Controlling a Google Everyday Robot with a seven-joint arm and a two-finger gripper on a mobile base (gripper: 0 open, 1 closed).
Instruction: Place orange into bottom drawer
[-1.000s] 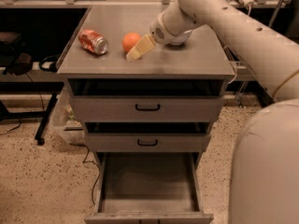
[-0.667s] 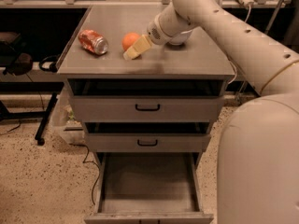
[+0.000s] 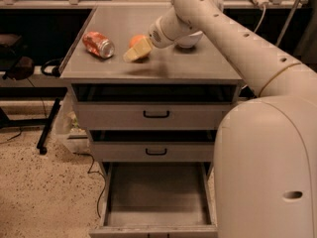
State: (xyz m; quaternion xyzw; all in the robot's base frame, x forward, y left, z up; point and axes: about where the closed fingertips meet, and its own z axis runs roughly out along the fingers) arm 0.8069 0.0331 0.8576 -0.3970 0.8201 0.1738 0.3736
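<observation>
Cream-coloured gripper is low over the grey metal cabinet top. A small round bright orange fruit sits on that top, right behind the gripper and partly covered by it. Whether the gripper holds it: no, it is open. A crushed red soda can lies near the gripper. The wide grey bottom drawer stands open well below the gripper.

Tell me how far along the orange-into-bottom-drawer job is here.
Done: the bottom drawer stands pulled open. In hand: the gripper is at the orange on the cabinet top, near the soda can; the orange is not grasped. Left: grasp and lift the orange, carry it down and set it in the drawer.
</observation>
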